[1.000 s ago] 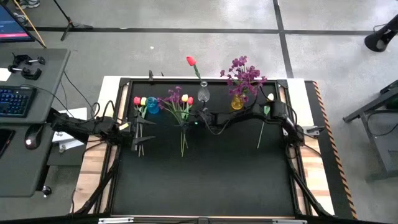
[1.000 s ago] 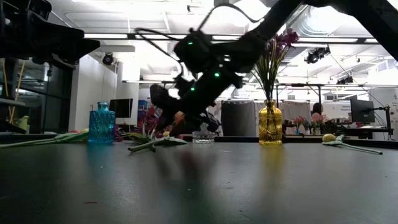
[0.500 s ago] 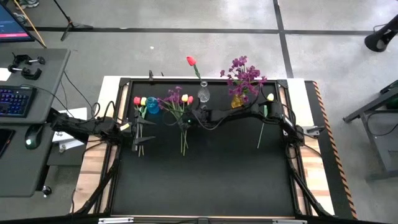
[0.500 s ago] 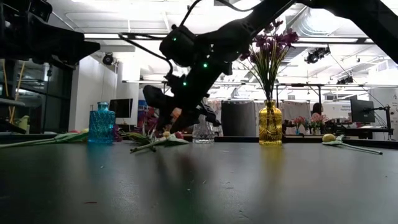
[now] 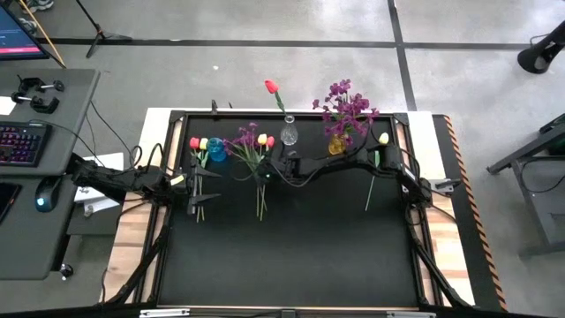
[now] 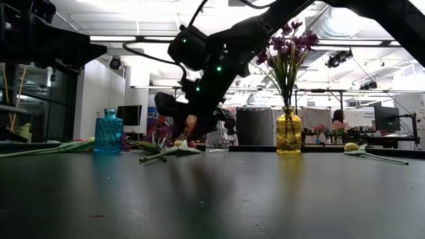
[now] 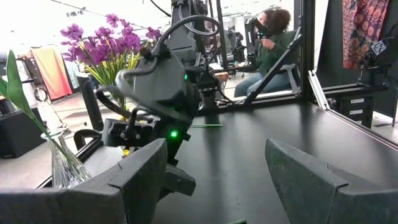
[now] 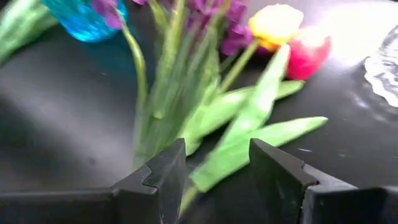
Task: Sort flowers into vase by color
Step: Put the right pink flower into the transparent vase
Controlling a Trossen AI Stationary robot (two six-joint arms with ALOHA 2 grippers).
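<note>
Two dark fingers of the right gripper (image 8: 214, 180) stand apart just over a loose heap of flowers (image 5: 256, 155) on the black table (image 5: 300, 247), gripping nothing; long smooth green leaves pass between them, with a yellow tulip (image 8: 275, 23) and a red tulip (image 8: 307, 50) beyond. The stems blur together. The left gripper (image 5: 198, 187) waits open near the blue vase (image 5: 216, 150).
</note>
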